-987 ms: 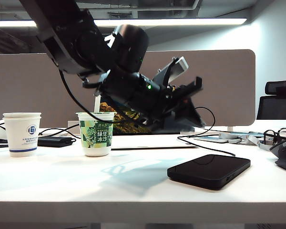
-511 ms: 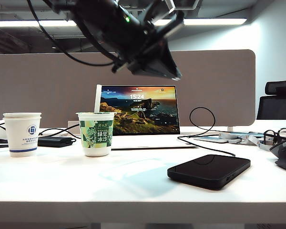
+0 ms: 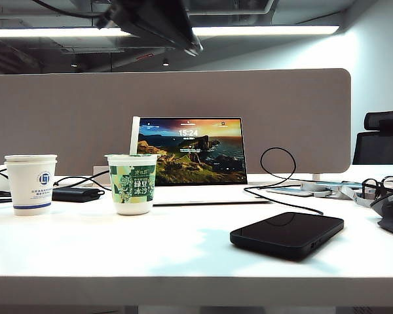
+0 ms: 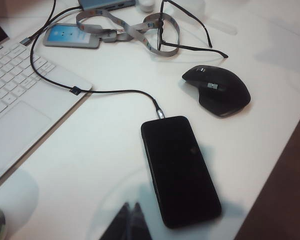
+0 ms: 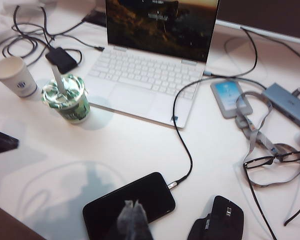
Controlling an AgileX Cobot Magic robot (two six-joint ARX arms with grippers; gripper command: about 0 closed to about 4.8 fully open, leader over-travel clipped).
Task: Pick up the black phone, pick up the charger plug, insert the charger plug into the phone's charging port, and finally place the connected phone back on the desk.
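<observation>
Plainly flat on the desk (image 3: 85, 248), smooth and white: the phone (image 4: 180, 169), a glossy black slab with rounded corners, screen up. Seated at its narrow end, the plug (image 4: 160, 114), a small silvery metal tip on a thin black cable (image 4: 110, 91) looping back over the corner of the laptop (image 5: 145, 80). Just beside the phone, a dark rounded mouse (image 4: 217, 90); further off, black-framed glasses (image 5: 275, 160) on a grey lanyard (image 4: 135, 30). Near the laptop, a green cup (image 5: 67, 100) with a straw and a white paper cup (image 3: 30, 183). High above the phone, left gripper (image 4: 129, 223), dark tapered tips pressed together, holding nothing. Likewise raised over the phone, right gripper (image 5: 132, 217), blurred, tips together and empty.
</observation>
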